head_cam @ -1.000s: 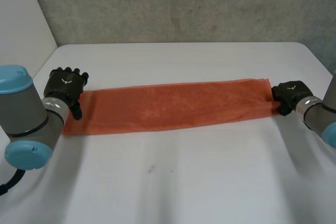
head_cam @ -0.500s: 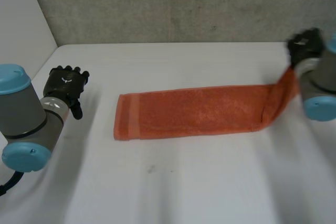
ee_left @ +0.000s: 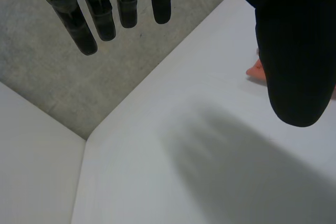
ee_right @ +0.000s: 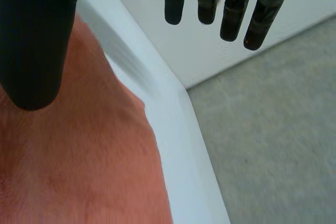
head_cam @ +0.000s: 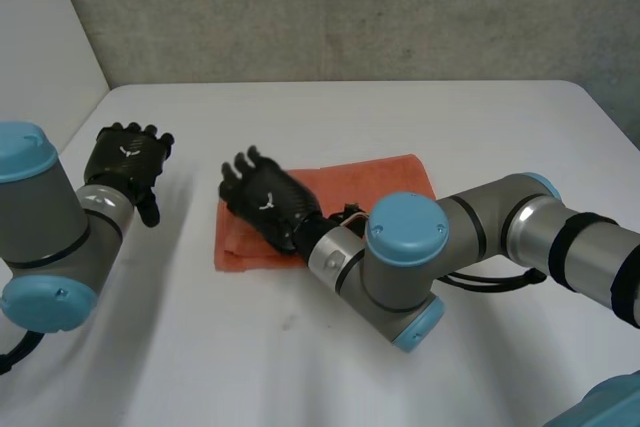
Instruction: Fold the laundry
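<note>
White table point(head_cam: 300, 367) takes up most of my head-camera feed, and a grey concrete wall point(head_cam: 350, 7) stands beyond the towel's far edge. The right arm point(head_cam: 480, 237) is the next biggest thing I see. It sweeps in along the near side of the towel and bends across its near edge. The left arm point(head_cam: 45, 227) stands well clear of the towel, off the end that faces it.

The orange towel point(head_cam: 380, 182) lies flat near the middle of the table as a short folded block. A lower layer peeks out at the end nearest the left arm.

The right robot hand point(head_cam: 265, 197) sits over that same end of the towel, its fingertips reaching just past the cloth's edge. On its wrist camera the fingers point(ee_right: 231, 9) are straight and spread, the thumb point(ee_right: 37, 40) stands apart from them, and nothing is pinched. The towel point(ee_right: 79, 171) lies below the palm, but I cannot tell whether the palm presses on it.

The left robot hand point(head_cam: 125, 159) is beside the towel's end, apart from it, with bare table between them. On its wrist camera its fingers point(ee_left: 94, 19) hang straight and loose, holding nothing. A small corner of the towel point(ee_left: 255, 70) shows just beside its thumb point(ee_left: 294, 51).
</note>
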